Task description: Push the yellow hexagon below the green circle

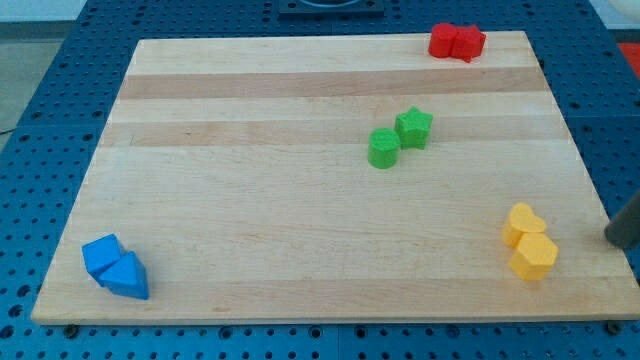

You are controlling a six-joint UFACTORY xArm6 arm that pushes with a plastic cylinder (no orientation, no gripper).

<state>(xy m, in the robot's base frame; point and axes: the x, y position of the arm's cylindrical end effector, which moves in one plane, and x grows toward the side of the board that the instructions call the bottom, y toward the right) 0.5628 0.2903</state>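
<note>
Yellow hexagon sits near the surface's lower right corner, touching a second yellow block just above and slightly to the view's left of it; that one's shape I can't make out for sure.

Green circle is around mid-board, right of centre, touching a green star on its upper right. Hexagon is well apart from the circle, down and toward the view's right.

My tip is at the view's right edge, just right of the hexagon and roughly level with it, not touching. Only a short dark stub of the rod shows; the rest is cut off by the frame.

No claw on this rig, so nothing to report as open or closed, nothing held.

Other blocks: two red blocks touching each other at the top right edge, two blue blocks touching at the lower left corner. Shapes unclear on both pairs.

Wooden surface lies on a blue perforated base.
</note>
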